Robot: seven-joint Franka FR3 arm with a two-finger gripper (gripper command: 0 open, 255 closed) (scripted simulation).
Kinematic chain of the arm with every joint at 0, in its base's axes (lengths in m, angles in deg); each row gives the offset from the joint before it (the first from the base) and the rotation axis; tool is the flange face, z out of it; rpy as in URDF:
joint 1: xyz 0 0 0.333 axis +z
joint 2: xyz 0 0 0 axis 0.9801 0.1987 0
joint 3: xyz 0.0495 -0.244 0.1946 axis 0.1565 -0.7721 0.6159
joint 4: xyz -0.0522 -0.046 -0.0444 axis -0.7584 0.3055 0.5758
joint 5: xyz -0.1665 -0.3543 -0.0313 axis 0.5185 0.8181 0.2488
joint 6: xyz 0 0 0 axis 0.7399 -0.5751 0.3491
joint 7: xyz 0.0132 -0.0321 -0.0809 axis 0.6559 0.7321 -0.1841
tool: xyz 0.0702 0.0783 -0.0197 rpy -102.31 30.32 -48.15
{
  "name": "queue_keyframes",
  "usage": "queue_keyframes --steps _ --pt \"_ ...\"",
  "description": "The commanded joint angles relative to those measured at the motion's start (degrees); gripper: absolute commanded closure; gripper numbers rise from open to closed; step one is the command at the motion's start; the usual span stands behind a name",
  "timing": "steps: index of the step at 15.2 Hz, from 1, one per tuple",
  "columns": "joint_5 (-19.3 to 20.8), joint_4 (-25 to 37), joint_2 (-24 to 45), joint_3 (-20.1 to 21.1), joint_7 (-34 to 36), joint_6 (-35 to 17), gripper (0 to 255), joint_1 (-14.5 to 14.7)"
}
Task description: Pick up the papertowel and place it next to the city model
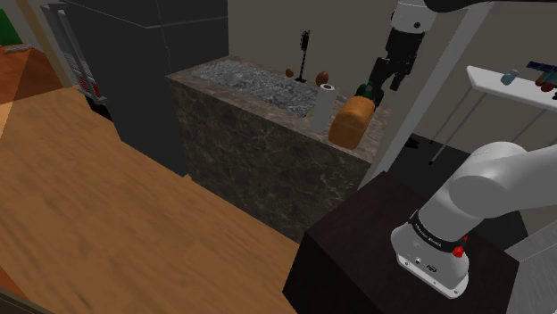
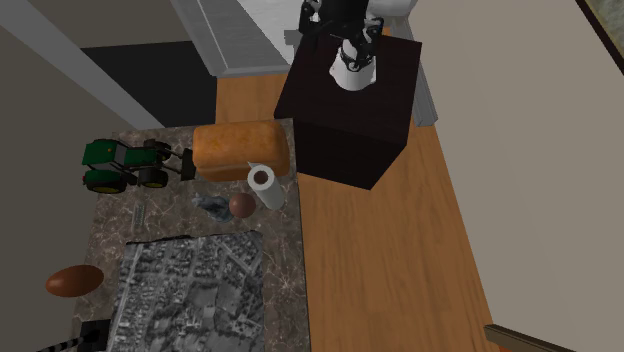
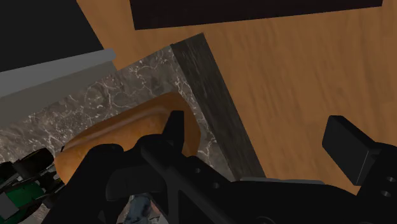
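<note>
Papertowel (image 1: 326, 105) stands upright on the stone tabletop (image 1: 250, 152), just beside the bread loaf (image 1: 351, 120), near the city model (image 1: 259, 80). Fingers (image 3: 348, 147) are wide apart, holding nothing, above the loaf. The gripper (image 1: 382, 87) should probably center over the roll, then descend straight, avoiding the loaf.

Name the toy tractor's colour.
The tractor is green with black wheels, clearest in the second exterior view.

A loaf of bread (image 2: 240, 150) lies at the upper right of the stone bench (image 2: 165, 222), with a green toy tractor (image 2: 125, 165) just left of it, a brown ball (image 2: 242, 205) below, and a brown oval (image 2: 73, 281) at lower left
</note>
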Motion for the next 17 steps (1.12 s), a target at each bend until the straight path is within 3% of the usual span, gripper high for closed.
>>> queue_keyframes --steps 1,9,17 --pt "0.0 0.0 0.0 0.0 0.0 0.0 0 0.0" --pt "1.48 5.98 16.25 -3.34 -3.69 -12.36 0 -0.57" --pt "0.55 16.73 33.24 -5.93 -7.8 -20.64 0 -0.87"
